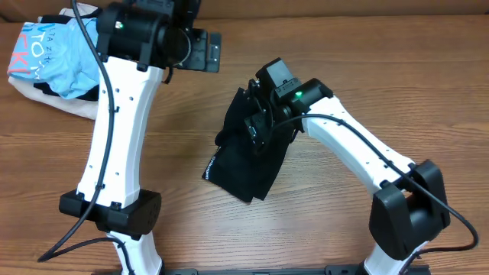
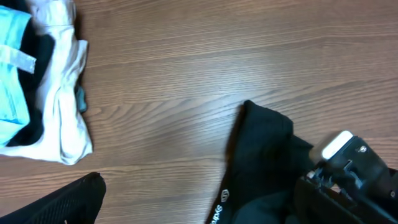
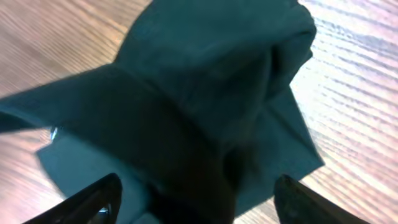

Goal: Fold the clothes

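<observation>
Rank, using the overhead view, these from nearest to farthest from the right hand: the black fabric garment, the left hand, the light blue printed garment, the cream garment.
1. Black fabric garment, directly beneath the right hand.
2. Left hand, farther back, leftward.
3. Light blue printed garment and cream garment, piled far left: too close to call.

Even light, blurry right wrist view

Brown wood-grain table [image 1: 344,46], evenly lit.
</observation>
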`<action>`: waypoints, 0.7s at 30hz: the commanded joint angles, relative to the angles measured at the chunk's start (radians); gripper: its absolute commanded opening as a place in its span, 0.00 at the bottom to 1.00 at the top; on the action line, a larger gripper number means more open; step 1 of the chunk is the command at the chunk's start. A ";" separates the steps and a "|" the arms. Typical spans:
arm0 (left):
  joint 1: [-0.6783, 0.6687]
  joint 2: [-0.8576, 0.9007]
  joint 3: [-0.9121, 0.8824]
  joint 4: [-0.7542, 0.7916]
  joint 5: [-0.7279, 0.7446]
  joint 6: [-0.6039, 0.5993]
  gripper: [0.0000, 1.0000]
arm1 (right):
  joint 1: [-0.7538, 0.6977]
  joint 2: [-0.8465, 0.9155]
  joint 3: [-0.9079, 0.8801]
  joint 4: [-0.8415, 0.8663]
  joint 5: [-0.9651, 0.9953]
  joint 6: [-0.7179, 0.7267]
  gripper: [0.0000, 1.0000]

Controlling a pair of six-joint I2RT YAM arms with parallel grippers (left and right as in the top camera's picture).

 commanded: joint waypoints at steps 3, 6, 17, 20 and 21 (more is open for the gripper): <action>0.002 -0.005 0.006 0.002 -0.009 -0.013 1.00 | -0.015 -0.004 -0.043 0.058 0.021 -0.005 0.29; 0.002 -0.001 0.006 0.001 -0.009 -0.013 1.00 | -0.038 -0.005 -0.041 0.046 0.021 0.063 0.04; 0.001 0.003 -0.087 0.021 -0.009 -0.013 1.00 | -0.209 -0.005 -0.159 -0.261 -0.061 0.269 0.04; 0.001 0.003 -0.145 0.048 -0.009 -0.013 1.00 | -0.213 -0.005 -0.270 -0.197 -0.062 0.269 0.04; 0.001 0.003 -0.176 0.063 -0.009 -0.013 1.00 | -0.213 -0.005 -0.312 -0.167 -0.062 0.270 0.04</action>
